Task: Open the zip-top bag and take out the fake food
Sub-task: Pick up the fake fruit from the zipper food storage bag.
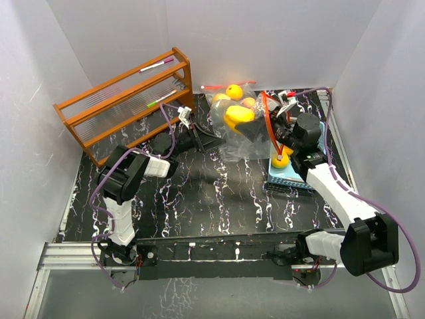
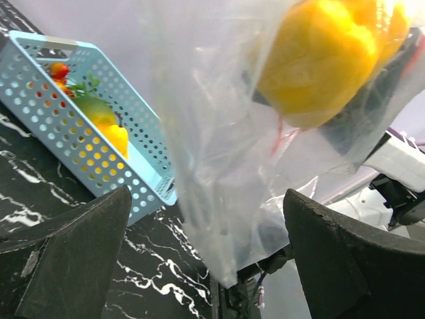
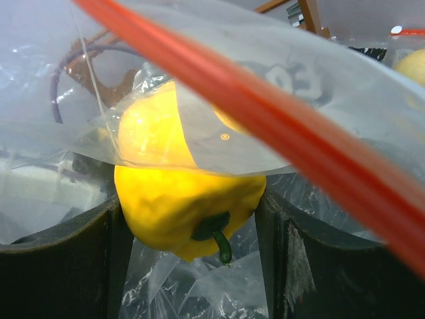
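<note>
We see the right fingers [image 3: 60, 266] closed on the yellow pepper [image 3: 179, 206]. It sits squarely between them, touching both inner faces, stem pointing down. Its upper half is behind plastic film and its lower half is bare. The red zip strip [image 3: 265, 126] of the zip-top bag [image 3: 319, 73] runs diagonally across in front of it.

In the top view we put the pepper [image 1: 239, 116] near the middle of the bag [image 1: 232, 145], above the bag's slack lower part, which droops to the black marbled surface [image 1: 199, 193]. More fake food shows through the film behind it: an orange fruit [image 1: 234, 92] and a peach-coloured one [image 1: 248, 103].

The left fingers [image 2: 80, 252] are spread wide and grip nothing. The bag's lower corner hangs in the gap between them, and we cannot tell whether it touches either one. The pepper is high up in the film there, well above these fingers.

A blue basket [image 2: 46, 43] sits on the surface under the right arm [image 1: 332, 186], holding yellow, green and red pieces. A wooden rack [image 1: 99, 109] with marker pens [image 1: 156, 64] stands at back left
</note>
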Motion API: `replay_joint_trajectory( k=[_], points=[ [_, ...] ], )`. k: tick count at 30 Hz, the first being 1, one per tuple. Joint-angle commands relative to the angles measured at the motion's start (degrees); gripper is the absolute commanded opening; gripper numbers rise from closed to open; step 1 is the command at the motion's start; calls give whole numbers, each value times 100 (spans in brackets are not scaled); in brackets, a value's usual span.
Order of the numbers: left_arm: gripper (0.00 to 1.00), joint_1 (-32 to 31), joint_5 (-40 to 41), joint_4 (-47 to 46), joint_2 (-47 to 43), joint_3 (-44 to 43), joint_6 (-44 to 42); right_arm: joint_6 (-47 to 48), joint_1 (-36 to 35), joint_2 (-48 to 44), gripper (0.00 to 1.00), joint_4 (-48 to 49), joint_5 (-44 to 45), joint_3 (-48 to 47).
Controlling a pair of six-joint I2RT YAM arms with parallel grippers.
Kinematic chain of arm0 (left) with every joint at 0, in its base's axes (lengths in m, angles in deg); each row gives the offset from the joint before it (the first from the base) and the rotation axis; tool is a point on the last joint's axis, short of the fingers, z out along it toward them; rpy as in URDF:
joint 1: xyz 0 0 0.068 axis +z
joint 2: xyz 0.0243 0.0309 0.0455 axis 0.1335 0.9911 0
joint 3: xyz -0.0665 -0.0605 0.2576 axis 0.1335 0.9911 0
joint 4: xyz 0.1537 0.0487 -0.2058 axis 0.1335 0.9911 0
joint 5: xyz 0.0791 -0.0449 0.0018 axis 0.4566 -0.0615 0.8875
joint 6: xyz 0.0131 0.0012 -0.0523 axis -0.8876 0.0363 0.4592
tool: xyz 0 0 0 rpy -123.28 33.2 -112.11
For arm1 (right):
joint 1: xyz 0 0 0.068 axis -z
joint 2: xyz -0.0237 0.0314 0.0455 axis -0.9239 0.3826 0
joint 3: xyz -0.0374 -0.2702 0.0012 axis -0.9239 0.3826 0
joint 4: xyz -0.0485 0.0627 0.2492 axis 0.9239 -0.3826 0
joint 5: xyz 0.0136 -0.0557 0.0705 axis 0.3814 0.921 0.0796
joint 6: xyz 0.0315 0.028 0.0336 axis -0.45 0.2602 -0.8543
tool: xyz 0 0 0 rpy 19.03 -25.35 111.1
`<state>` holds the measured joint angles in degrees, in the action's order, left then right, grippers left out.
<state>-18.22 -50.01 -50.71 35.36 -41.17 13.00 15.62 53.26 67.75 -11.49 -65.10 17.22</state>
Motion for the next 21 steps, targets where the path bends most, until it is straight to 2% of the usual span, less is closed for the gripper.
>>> replay_joint_trajectory(
  k=[1,4,5,6,8,9,11,12,21],
  points=[
    [97,-120,-94,-1113,-419,-210,59,-392,1,99,39,877,-203,105],
    [95,-156,-46,-1113,-374,-270,115,-732,-8,159,39,1261,-413,207],
    [91,-168,-31,-1113,-321,-306,182,-806,-2,174,39,1322,-474,220],
    [82,-175,-38,-1114,-284,-355,245,-842,-3,196,39,1368,-491,234],
    [59,-208,-43,-1115,-234,-387,241,-859,0,210,39,1377,-485,223],
    [39,-218,8,-1113,-224,-378,245,-854,0,200,39,1361,-486,215],
    [8,-219,152,-1115,-204,-361,289,-828,-3,158,39,1283,-474,214],
    [0,-221,211,-1122,-192,-354,297,-793,-1,118,39,1239,-451,243],
    [0,289,644,-1115,394,-474,607,212,1,-63,39,-8,180,196]
  ],
)
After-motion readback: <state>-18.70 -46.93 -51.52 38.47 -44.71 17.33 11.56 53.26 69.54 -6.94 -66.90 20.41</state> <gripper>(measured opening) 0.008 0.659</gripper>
